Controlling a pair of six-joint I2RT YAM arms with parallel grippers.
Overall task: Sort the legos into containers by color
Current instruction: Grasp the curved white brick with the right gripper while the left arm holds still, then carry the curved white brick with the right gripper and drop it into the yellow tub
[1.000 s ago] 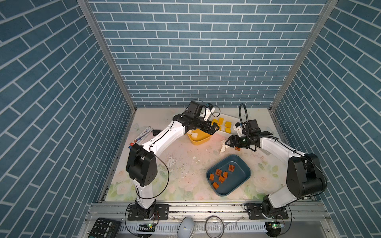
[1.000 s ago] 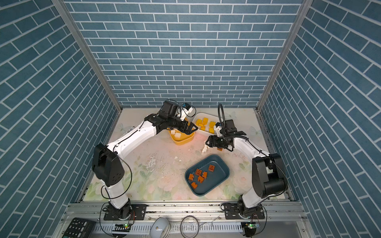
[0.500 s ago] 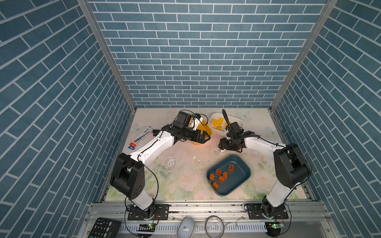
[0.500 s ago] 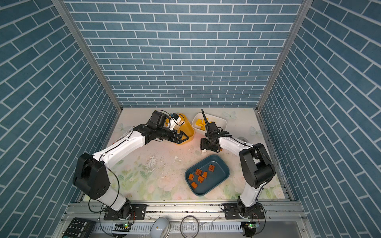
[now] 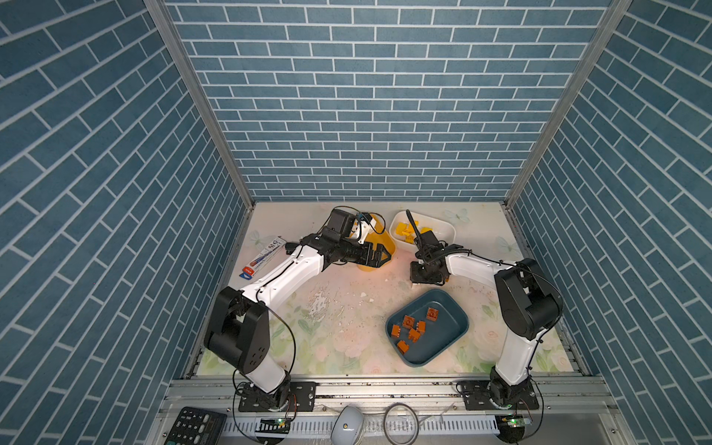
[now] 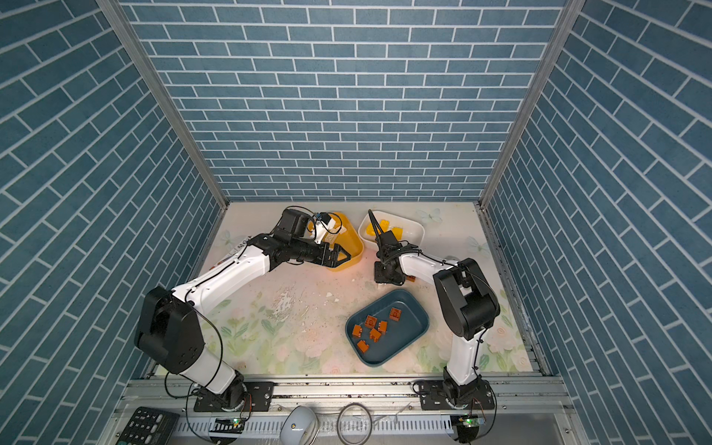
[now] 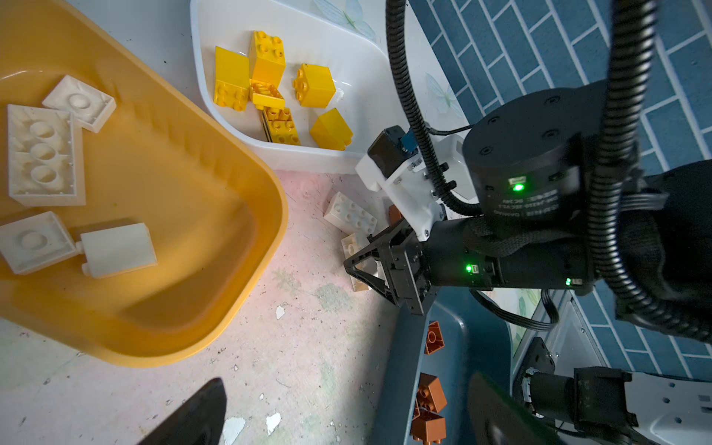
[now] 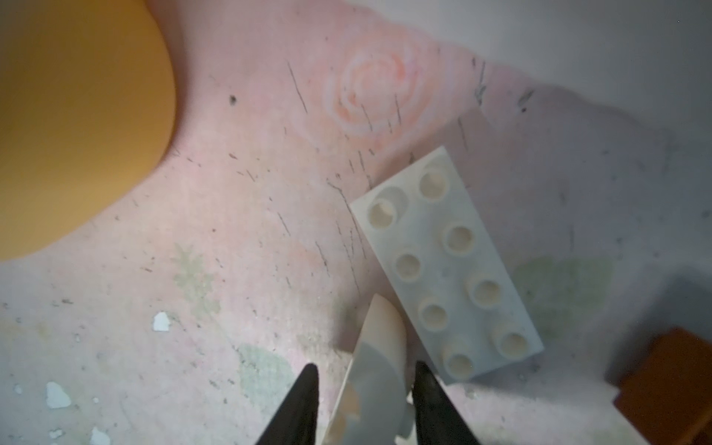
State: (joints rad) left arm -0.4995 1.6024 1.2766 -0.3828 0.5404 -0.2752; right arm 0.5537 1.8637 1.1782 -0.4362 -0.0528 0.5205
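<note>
Right gripper (image 8: 366, 404) is down at the table (image 5: 346, 339) in the middle, among the three tubs. Its jaws are drawn narrow around a small white brick (image 8: 379, 358) that stands on the surface. Just beside that brick, on the far side, lies a white 2x4 brick (image 8: 447, 262), studs up. A brown brick (image 8: 670, 385) lies near, apart from both. Clearances here are tight: the yellow tub (image 5: 386, 237) has its corner near on the left, the white tub (image 5: 443, 228) stands just beyond the 2x4, and the far rim of the teal tub (image 5: 447, 339) lies just on the near side of the gripper. Left gripper (image 5: 379, 256) hangs at the near right side of the yellow tub, jaws spread wide and holding nothing. White bricks (image 7: 42, 154) lie in the yellow tub, yellow bricks (image 7: 269, 96) in the white tub and brown bricks (image 5: 414, 327) in the teal tub. Open room is the broad stretch of table from the middle to the near left, between the left arm and the teal tub. A flat packet (image 5: 266, 252) lies at the far left edge. Against a second ago, the right arm has swung left to the middle and lowered. The left gripper has drawn back from over the yellow tub. The teal tub and its bricks lie as before.
</note>
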